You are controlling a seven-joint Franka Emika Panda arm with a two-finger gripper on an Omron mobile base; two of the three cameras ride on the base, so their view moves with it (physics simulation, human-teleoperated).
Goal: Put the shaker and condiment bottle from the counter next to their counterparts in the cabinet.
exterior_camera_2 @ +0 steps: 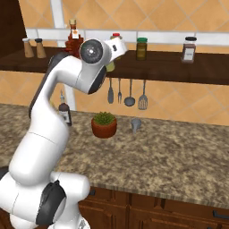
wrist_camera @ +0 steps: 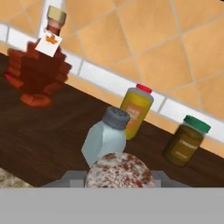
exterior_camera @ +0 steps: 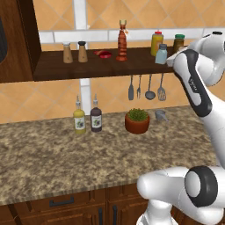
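I have the arm raised to the cabinet (exterior_camera: pixel 88 66), its wrist up at the shelf's right part in the left base view. In the hand view a round speckled top of the shaker (wrist_camera: pixel 119 171) sits right at the bottom edge between grey finger parts, so it looks grasped, though I cannot tell for certain how the hand is set on it.

Just beyond it on the shelf stands the pale blue-grey shaker (wrist_camera: pixel 105 138), with the yellow red-capped bottle (wrist_camera: pixel 136 109) close behind it and a green-lidded jar (wrist_camera: pixel 186 142) off to one side. The condiment bottle (exterior_camera: pixel 122 41) already stands upright on the shelf, left of that group, with a small red dish (exterior_camera: pixel 104 54) beside it. Two brown wooden shakers (exterior_camera: pixel 74 52) stand together further left. In the right base view a dark-lidded spice jar (exterior_camera_2: pixel 189 49) stands apart at the far right.

Down on the bench (exterior_camera: pixel 52 154) are an olive spouted bottle (exterior_camera: pixel 79 118), a dark spouted bottle (exterior_camera: pixel 96 116) next to it, a potted plant (exterior_camera: pixel 137 121) and a small grey cup (exterior_camera: pixel 161 115).
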